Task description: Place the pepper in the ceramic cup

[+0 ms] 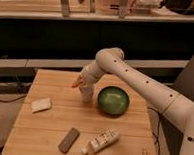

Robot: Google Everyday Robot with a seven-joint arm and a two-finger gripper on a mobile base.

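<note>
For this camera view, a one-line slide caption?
Shut gripper holds slim orange-red pepper above small pale ceramic cup, beside wide green bowl.

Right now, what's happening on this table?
The robot's gripper is shut on the pepper, holding it just above the ceramic cup, which stands on the wooden table beside the green bowl. The pepper isn't in the cup yet. A dark block, a white bottle and a pale piece lie untouched nearer the camera.
</note>
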